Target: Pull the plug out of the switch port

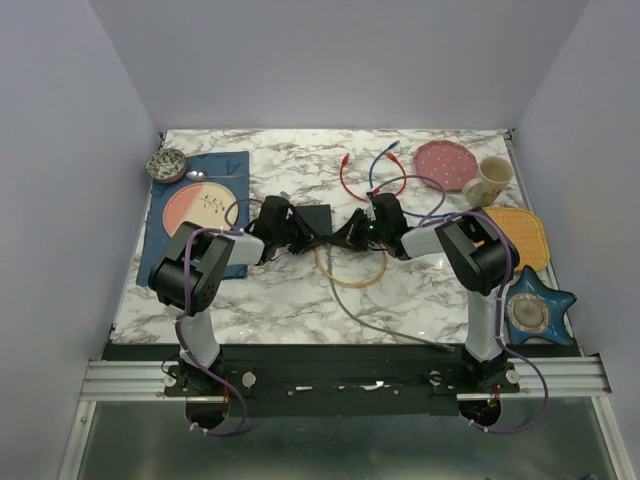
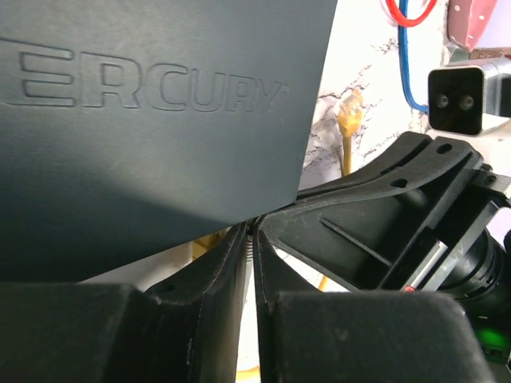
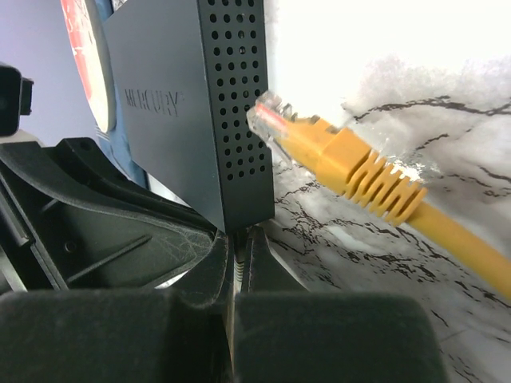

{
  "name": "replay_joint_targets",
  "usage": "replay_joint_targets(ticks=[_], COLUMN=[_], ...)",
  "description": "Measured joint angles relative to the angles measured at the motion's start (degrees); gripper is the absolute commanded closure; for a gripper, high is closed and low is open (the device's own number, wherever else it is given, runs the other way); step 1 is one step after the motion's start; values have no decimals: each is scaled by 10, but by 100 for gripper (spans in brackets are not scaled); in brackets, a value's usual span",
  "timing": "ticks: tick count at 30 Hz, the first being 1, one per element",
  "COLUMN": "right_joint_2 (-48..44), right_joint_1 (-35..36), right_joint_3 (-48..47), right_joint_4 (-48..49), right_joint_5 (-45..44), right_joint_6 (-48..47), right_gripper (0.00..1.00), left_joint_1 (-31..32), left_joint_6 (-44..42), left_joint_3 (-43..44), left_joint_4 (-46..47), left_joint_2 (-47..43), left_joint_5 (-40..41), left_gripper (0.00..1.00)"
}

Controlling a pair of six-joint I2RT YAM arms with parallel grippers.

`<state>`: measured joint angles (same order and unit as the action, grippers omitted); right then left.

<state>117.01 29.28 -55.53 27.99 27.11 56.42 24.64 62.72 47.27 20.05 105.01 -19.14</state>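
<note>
The switch [image 1: 312,217] is a flat black box lying at the table's middle. It fills the upper left of the left wrist view [image 2: 160,120] and shows its perforated side in the right wrist view [image 3: 235,120]. The yellow plug [image 3: 319,144] lies free on the marble beside that side, in no port, its clear tip bare. It also shows as a small yellow plug [image 2: 349,112] past the switch. My left gripper [image 2: 254,227] is shut, tips at the switch's corner. My right gripper [image 3: 239,239] is shut just under the same corner, holding nothing. Both grippers [image 1: 297,232] [image 1: 350,232] meet beside the switch.
The yellow cable [image 1: 350,283] loops in front of the grippers, and a grey cable [image 1: 370,315] runs toward the near edge. Red [image 1: 350,185] and blue [image 1: 385,160] cables lie behind. Pink plate [image 1: 445,163], mug [image 1: 487,180] and yellow mat [image 1: 520,235] stand right; blue mat [image 1: 165,235] left.
</note>
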Motion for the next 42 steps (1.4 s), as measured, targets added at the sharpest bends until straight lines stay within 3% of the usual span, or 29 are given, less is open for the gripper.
replay_joint_targets(ticks=[25, 35, 38, 42], right_joint_2=[-19, -21, -38, -108], right_joint_1=[-3, 66, 63, 62], right_joint_3=[1, 45, 54, 56], right_joint_4=[-40, -101, -119, -207], right_joint_5=[-1, 191, 188, 103], right_joint_6=[-85, -76, -80, -120], right_gripper=[99, 99, 99, 99], left_joint_1=[0, -18, -21, -25], left_joint_6=[55, 80, 83, 84], left_joint_3=[42, 43, 43, 36], left_joint_4=[-48, -7, 1, 21], left_joint_2=[23, 28, 28, 22], left_joint_5=[-14, 37, 40, 38], left_gripper=[78, 78, 78, 75])
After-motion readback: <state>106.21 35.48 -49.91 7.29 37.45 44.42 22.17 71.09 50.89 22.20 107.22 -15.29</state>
